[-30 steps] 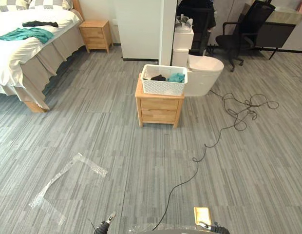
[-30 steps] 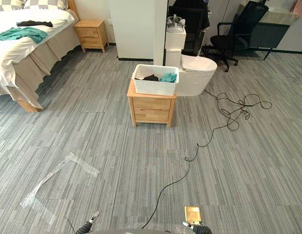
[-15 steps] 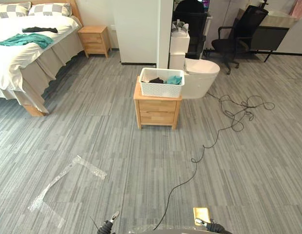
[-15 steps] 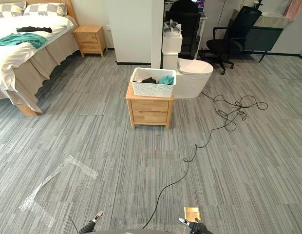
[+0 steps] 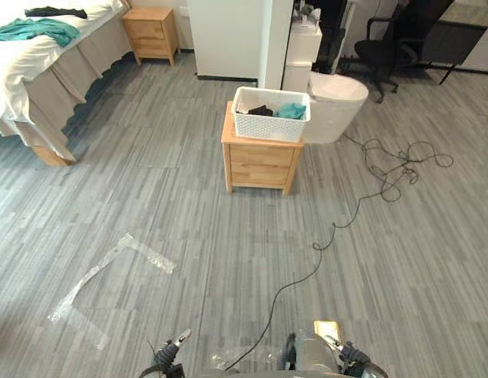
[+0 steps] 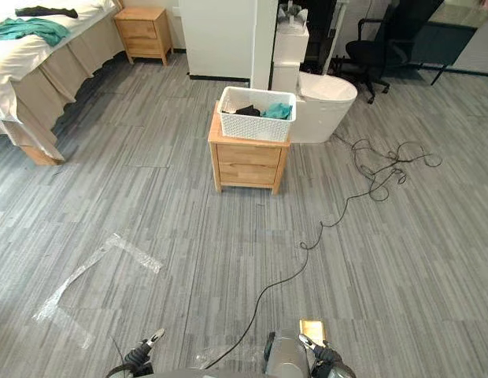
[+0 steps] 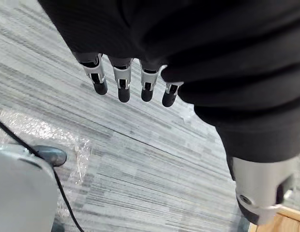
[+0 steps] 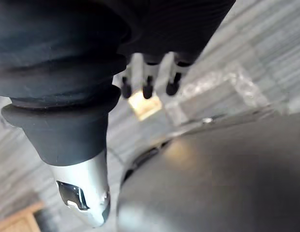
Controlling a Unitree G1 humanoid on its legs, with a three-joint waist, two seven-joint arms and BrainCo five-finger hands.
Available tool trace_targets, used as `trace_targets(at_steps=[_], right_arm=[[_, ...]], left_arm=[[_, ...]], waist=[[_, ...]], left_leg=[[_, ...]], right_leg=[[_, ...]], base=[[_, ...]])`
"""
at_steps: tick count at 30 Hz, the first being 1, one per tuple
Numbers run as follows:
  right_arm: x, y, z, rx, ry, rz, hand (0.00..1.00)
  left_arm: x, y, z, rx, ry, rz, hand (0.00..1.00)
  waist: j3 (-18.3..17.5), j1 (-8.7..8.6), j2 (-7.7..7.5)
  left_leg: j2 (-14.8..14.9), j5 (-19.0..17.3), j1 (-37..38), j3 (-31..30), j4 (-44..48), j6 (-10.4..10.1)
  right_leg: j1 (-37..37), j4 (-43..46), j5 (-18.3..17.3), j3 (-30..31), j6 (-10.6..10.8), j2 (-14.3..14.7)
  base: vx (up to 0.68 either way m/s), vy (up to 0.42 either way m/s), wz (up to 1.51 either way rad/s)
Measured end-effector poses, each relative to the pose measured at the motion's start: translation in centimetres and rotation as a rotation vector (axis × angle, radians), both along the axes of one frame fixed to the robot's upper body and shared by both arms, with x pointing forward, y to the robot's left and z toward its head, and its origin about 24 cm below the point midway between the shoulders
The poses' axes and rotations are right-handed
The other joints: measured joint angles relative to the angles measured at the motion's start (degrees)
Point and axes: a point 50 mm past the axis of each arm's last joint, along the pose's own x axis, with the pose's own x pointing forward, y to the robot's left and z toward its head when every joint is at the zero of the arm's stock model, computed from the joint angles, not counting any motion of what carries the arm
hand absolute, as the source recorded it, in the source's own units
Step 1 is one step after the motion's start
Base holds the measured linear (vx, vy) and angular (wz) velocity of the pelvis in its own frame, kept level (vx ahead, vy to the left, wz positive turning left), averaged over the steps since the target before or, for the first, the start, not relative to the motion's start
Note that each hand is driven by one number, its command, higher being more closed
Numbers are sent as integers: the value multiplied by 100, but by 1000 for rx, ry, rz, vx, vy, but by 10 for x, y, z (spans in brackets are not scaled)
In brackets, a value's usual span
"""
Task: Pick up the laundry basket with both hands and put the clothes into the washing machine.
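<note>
Approach step: well short of laundry basket (image 5: 269, 131) on nightstand (image 5: 260, 166), left hand (image 7: 122, 84) and right hand (image 8: 148, 83) empty, fingers slack; next, close in, grip both ends.

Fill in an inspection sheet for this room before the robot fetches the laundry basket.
Surface: grey plank floor; a wooden nightstand stands on it.
Job's things: white laundry basket on the nightstand, holding dark and teal clothes.
Clutter: clear tape strips on the floor.
Hands: left hand and right hand open, holding nothing.
Cables: black cable tangled right of the nightstand.
Surroundings: bed, office chair.
</note>
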Motion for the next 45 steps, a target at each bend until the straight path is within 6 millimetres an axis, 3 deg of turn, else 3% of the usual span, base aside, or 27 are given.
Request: trace_targets(at_steps=[1, 3, 4, 5, 6, 7, 9, 10, 11, 12, 14, 16, 19, 22, 24, 25, 26, 28, 30, 32, 33, 35, 37, 39, 40, 42, 45], right_arm=[[0, 0, 0, 3, -1, -3, 0], [-11, 0, -3, 28, 24, -49, 0], [-15, 0, -4, 35, 34, -70, 0], [-24, -1, -6, 48, 62, -106, 0], [-30, -1, -7, 62, 76, -142, 0], [-33, 0, -7, 67, 78, -159, 0], [-34, 3, -8, 92, 63, -243, 0], [-31, -1, -7, 90, 44, -275, 0], [-23, -4, -5, 82, 26, -273, 0], [-19, -5, -4, 78, 14, -264, 0], [-1, -4, 0, 69, -35, -223, 0], [19, -6, 5, 53, -81, -191, 0], [54, -5, 17, 12, -159, -125, 0], [75, -2, 27, -22, -222, -38, 0], [75, -4, 28, -63, -223, 11, 0], [73, -4, 27, -70, -216, 22, 0], [68, -3, 25, -67, -204, 22, 0], [58, 2, 20, -53, -175, 32, 0], [48, 7, 15, -36, -151, 25, 0], [23, 7, 7, -18, -86, 2, 0], [19, 7, 5, -11, -76, 3, 0], [14, 11, 3, 3, -57, 3, 0], [14, 12, 3, 2, -58, 17, 0], [20, 15, 5, 4, -78, 32, 0], [21, 16, 5, 1, -83, 45, 0], [23, 22, 6, -10, -90, 113, 0], [37, 12, 15, -60, -157, 136, 0]], left_arm=[[2, 0, 0, -2, -5, -4, 0], [10, 0, 2, -5, -23, -21, 0], [12, -1, 3, -9, -29, -24, 0], [12, -3, 2, -18, -30, -30, 0], [5, -4, 0, -25, -19, -8, 0], [2, -3, 0, -23, -14, -1, 0], [0, -1, 0, -22, -8, 10, 0], [-1, -2, -1, -33, -11, 44, 0], [-4, -1, -1, -47, -16, 107, 0], [-7, -1, -1, -54, -15, 134, 0], [-7, -1, -2, -77, -23, 191, 0], [-1, 3, 1, -75, -62, 217, 0], [7, 2, 4, -70, -102, 229, 0], [0, 2, 2, -68, -84, 281, 0], [-10, -1, -1, -66, -51, 302, 0], [-12, -1, -1, -66, -45, 303, 0], [-16, 2, -2, -58, -31, 310, 0], [-25, 8, -3, -45, -13, 344, 0], [-29, 12, -3, -33, 0, 339, 0], [-24, 14, -1, -22, 0, 288, 0], [-22, 12, -2, -23, 1, 269, 0], [-11, 19, 2, 10, -11, 186, 0], [-3, 17, 4, 23, -22, 125, 0], [8, 22, 7, 39, -52, 104, 0], [14, 22, 9, 42, -66, 97, 0], [18, 25, 11, 61, -80, 66, 0], [20, 6, 8, 15, -101, 79, 0]], waist=[[1, -38, 0], [6, -99, -20], [8, -106, -41], [8, -163, -39], [-26, -293, 55], [-75, -323, 63], [-170, -274, 103], [-202, -238, 229], [-152, -200, 327], [-136, -151, 353], [-21, 58, 246], [76, 106, 128], [132, 266, 113], [188, 276, 161], [125, 262, 263], [106, 267, 289], [68, 278, 169], [-74, 302, -53], [-148, 400, -193], [-151, 281, -238], [-144, 251, -226], [-98, 238, -175], [-68, 230, -61], [-80, 213, -99], [-98, 205, -141], [-209, 68, -351], [-336, 85, -119]], left_leg=[[38, -30, 27, -4, -44, -47], [123, -119, 226, -13, -265, -213], [124, -159, 288, -33, -294, -278], [193, -328, 423, -115, -293, -549], [431, -530, 600, -200, -247, -867], [532, -594, 579, -233, -59, -966], [900, -632, 136, -303, 1204, -1032], [1160, -461, -458, -301, 2583, -1083], [1472, 242, -1093, -344, 4181, -935], [1601, 416, -1382, -387, 4929, -963], [1619, 427, -1988, -447, 6590, -1053], [1507, 369, -2400, -332, 6901, -961], [1472, 175, -3162, -55, 5842, -925], [1546, 206, -3307, 69, 3238, -884], [1510, 500, -3014, -85, 871, -1096], [1488, 683, -3024, -82, 819, -1094], [1332, 1136, -3027, -38, 970, -961], [971, 1391, -3058, 59, 1258, -698], [719, 1192, -2924, 227, 1490, -379], [368, 839, -2384, 175, 1496, -141], [325, 778, -2244, 162, 1460, -93], [241, 735, -1500, 159, 977, -78], [291, 740, -1043, 219, 592, -100], [329, 706, -870, 204, 429, -165], [348, 665, -879, 169, 413, -232], [314, 559, -942, -32, 421, -402], [672, 636, -953, -231, 194, -666]], right_leg=[[-57, -452, 50, -94, 28, 51], [-114, -2578, 887, -274, 127, 319], [-95, -2878, 1039, -252, 140, 339], [-131, -2941, 1186, -146, 8, 395], [-148, -2643, 1293, -43, -350, 499], [-156, -2430, 1406, -46, -557, 562], [-110, -2141, 1215, -111, -807, 799], [38, -2129, 949, -228, -888, 1001], [362, -2167, 737, -221, -1052, 1234], [549, -2206, 662, -193, -1132, 1341], [1414, -2549, 577, 114, -1216, 1526], [2138, -2944, 577, 363, -1215, 1482], [2828, -3462, 420, 754, -949, 1389], [3305, -3656, 197, 953, -641, 1243], [3593, -3718, -179, 1031, -308, 1063], [3663, -3700, -281, 1031, -244, 1007], [3724, -3602, -464, 1021, -103, 767], [3635, -3105, -608, 1067, 51, 342], [3191, -1927, -475, 1200, 100, 10], [2586, 41, 526, 1322, 334, -305], [2412, 538, 667, 1395, 398, -339], [1666, 1592, 382, 1240, 335, -490], [1422, 989, -43, 731, 244, -593], [1329, -498, -138, 538, 349, -455], [1338, -1366, -61, 548, 407, -338], [1335, -2365, 992, 586, 316, -240], [1495, -2820, 1001, 231, 205, 127]], base=[[355, 20, -3], [450, -47, 8], [514, -122, 31], [535, -180, 56], [570, -209, 62], [788, -336, 50], [765, -379, 12], [686, -354, -13], [691, -325, -21], [687, -271, -52], [570, -191, -61], [593, -147, -44], [462, -4, -70], [402, 170, -48], [483, 334, -25], [503, 427, -6], [489, 383, -5], [543, 365, -16], [529, 336, -4], [545, 350, 48], [456, 285, 35], [394, 217, 3], [304, 117, -16], [220, 4, 0], [149, -104, 22], [175, -192, 51], [201, -236, 31]])
